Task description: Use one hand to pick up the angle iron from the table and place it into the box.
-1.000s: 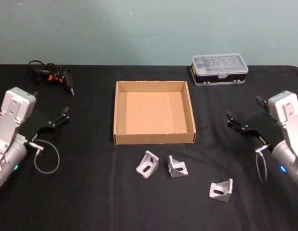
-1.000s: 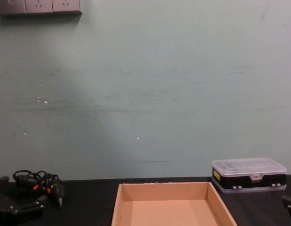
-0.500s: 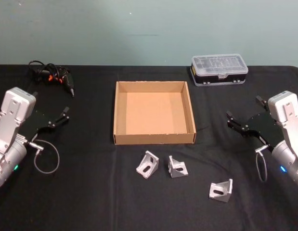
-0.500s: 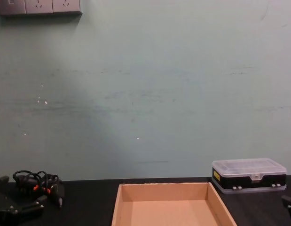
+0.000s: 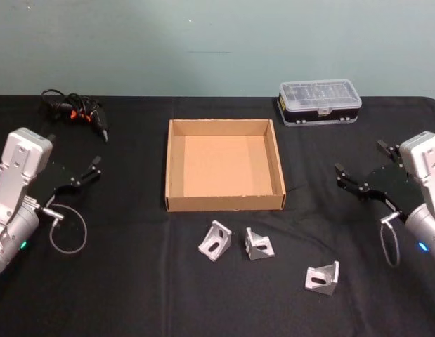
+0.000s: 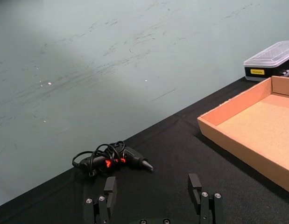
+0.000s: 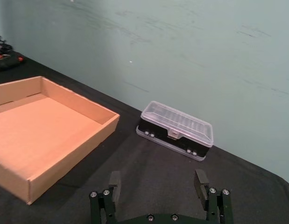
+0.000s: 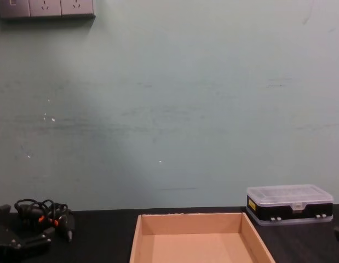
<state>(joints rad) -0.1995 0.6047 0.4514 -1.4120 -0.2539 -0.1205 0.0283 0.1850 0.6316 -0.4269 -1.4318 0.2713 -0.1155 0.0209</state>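
Three silver angle irons lie on the black table (image 5: 133, 288) in front of the box: one (image 5: 215, 240) at the left, one (image 5: 259, 243) beside it, one (image 5: 322, 278) farther right. The tan cardboard box (image 5: 224, 203) stands open and empty at the table's middle, and its far wall (image 8: 191, 216) shows in the chest view. At the left edge my left gripper (image 5: 74, 150) hovers open, holding nothing; its fingers (image 6: 194, 185) spread wide. My right gripper (image 5: 360, 159) is at the right edge, also open and empty, well apart from the irons, fingers (image 7: 115, 180) spread.
A small black case with a clear lid (image 5: 320, 101) sits at the back right. A black glue gun with a coiled cable (image 5: 76, 111) lies at the back left. Bare tabletop runs between the box and each arm.
My right gripper has drifted slightly to the right, away from the box. The left arm, the angle irons and the box have stayed where they were.
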